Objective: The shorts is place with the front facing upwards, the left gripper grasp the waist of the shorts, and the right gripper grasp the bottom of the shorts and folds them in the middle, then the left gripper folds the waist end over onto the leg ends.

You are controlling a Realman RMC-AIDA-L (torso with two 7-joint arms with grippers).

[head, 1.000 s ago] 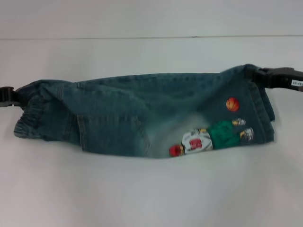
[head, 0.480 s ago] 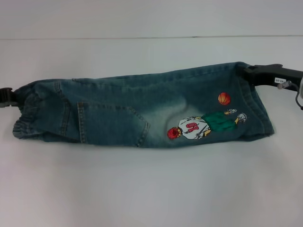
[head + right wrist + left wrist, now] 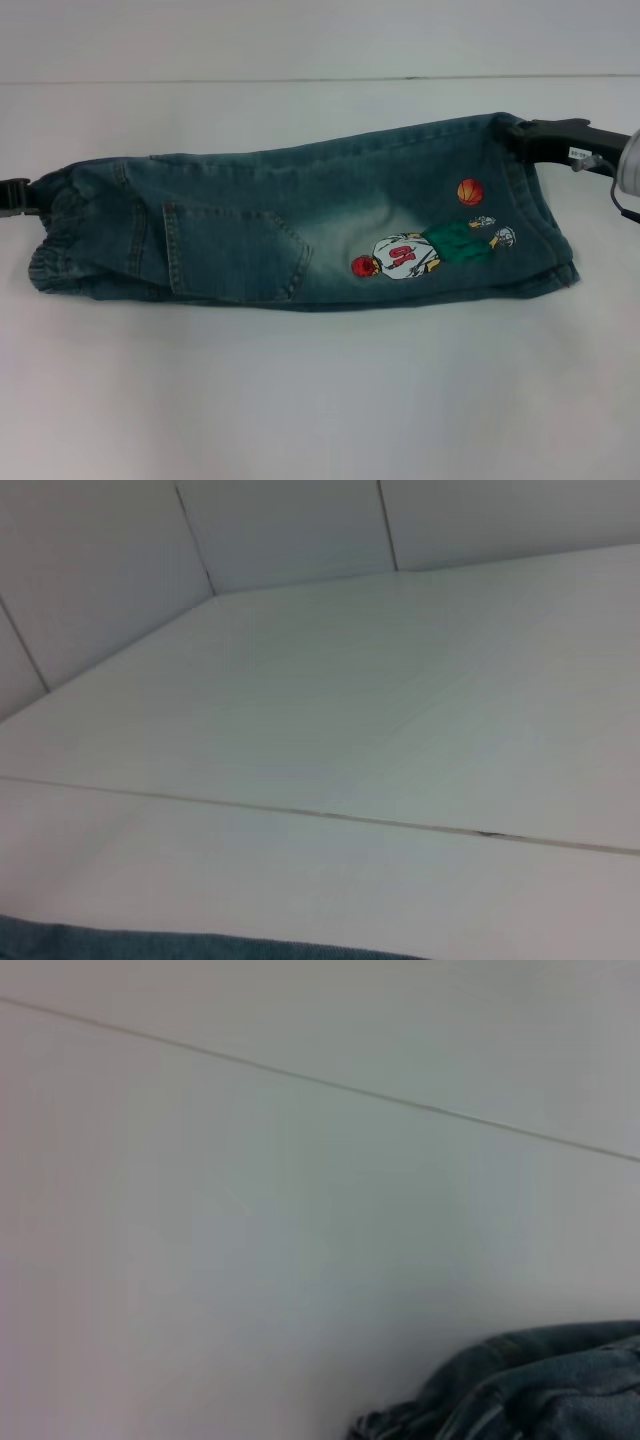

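The blue denim shorts (image 3: pixel 250 230) lie doubled lengthwise across the white table, with a basketball-player print (image 3: pixel 425 255) facing up near the leg end. My left gripper (image 3: pixel 18 195) is at the far left edge of the head view, shut on the elastic waist (image 3: pixel 60 235). On the right, my right gripper (image 3: pixel 522 135) is shut on the far corner of the leg bottoms (image 3: pixel 540 220). A bunched piece of the shorts (image 3: pixel 540 1380) shows in the left wrist view. The right wrist view shows only a thin strip of the shorts (image 3: pixel 150 948).
The white table (image 3: pixel 320 400) stretches bare in front of the shorts. A seam line (image 3: pixel 300 78) runs across behind them, with a white wall beyond.
Both grippers have carried the held edge away from me. The fold has settled flatter on the table. The right gripper has risen in the head view and the print has shifted with the cloth.
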